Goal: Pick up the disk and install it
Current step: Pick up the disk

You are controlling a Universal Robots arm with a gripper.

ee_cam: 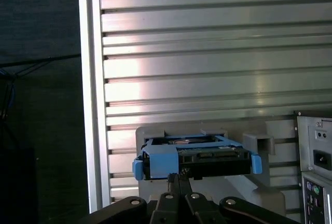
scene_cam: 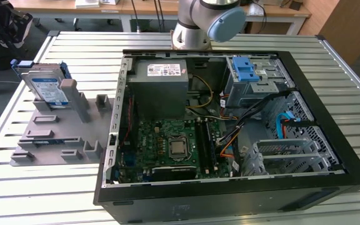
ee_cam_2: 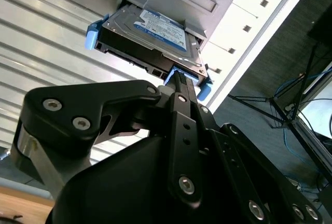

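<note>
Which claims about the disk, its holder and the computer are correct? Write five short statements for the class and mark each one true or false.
1. The disk stands in the grey holder, outside the computer case. True.
2. The case is closed, so its motherboard is hidden. False: the case is open and the motherboard shows.
3. A blue bracket frames the disk. True.
4. The disk sits in the cage with the blue latch. False: it is in the holder, to the exterior view's left of the case.
5. The gripper holds the disk lifted off the holder. False: its fingers are together on nothing, and the disk rests in the holder.
</note>
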